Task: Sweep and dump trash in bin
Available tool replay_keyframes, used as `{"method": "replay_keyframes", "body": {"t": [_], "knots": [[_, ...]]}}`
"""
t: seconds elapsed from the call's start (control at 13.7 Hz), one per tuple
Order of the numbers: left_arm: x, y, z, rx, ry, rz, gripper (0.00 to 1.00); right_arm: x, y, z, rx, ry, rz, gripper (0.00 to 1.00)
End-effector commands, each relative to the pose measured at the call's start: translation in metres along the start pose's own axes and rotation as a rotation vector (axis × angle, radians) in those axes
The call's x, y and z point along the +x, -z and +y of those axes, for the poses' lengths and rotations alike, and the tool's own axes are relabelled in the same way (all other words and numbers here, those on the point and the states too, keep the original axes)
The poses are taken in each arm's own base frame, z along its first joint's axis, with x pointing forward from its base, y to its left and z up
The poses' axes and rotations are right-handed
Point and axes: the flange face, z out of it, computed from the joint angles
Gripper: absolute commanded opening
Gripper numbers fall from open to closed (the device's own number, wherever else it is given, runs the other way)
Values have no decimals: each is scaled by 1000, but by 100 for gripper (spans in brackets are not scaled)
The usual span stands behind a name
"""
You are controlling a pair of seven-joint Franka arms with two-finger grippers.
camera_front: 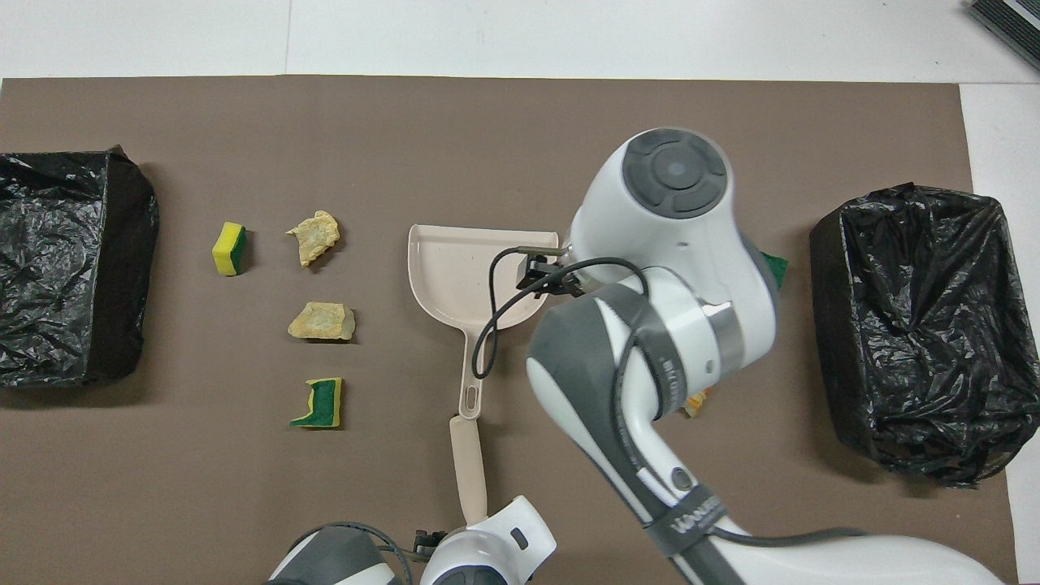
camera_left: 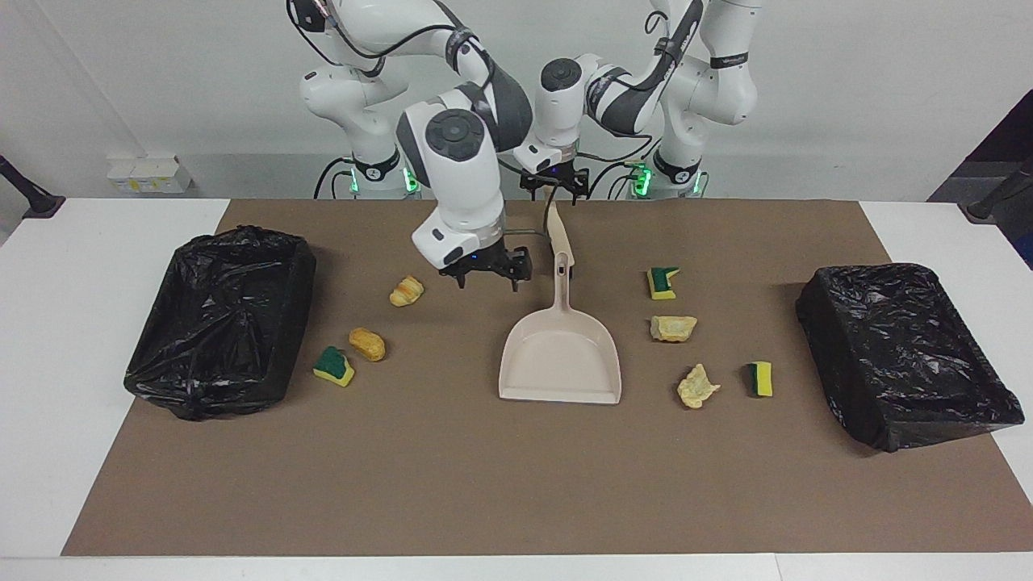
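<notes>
The trash is several scraps on the brown mat. Toward the right arm's end lie a croissant-like lump, a bread lump and a sponge piece. Toward the left arm's end lie two sponge pieces and two tan lumps. The beige dustpan lies mid-mat, handle toward the robots. The beige brush lies in line with that handle. My left gripper is open above the brush's near end. My right gripper is open and empty, over the mat between the croissant-like lump and the dustpan handle.
A bin lined with a black bag stands at the right arm's end of the mat, and a second one at the left arm's end. In the overhead view my right arm hides most of the scraps near it.
</notes>
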Motion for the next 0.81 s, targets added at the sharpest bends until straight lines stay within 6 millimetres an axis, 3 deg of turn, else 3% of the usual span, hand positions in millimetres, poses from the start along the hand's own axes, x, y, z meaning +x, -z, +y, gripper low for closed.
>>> {"method": "replay_keyframes", "body": {"t": [0.0, 0.07, 0.22, 0.29, 0.44, 0.51, 0.73], "knots": [[-21, -11, 6, -19, 13, 18, 92, -6, -39, -38, -24, -62, -20, 100], [-23, -15, 5, -17, 11, 18, 85, -11, -53, -54, -24, -89, -27, 98], [-26, -16, 8, -16, 11, 15, 63, -15, -71, -75, 4, -168, -43, 97], [-26, -16, 8, -15, 15, 14, 45, -27, -77, -90, 16, -166, -40, 97], [-25, -16, 9, -16, 13, 11, 0, -45, -83, -106, 18, -137, -30, 96], [-21, -18, 8, -24, 23, -14, 0, -55, -86, -115, 27, -121, -30, 92], [-8, -4, 7, -43, 13, -20, 0, -65, -99, -100, -14, -118, -51, 84]]}}
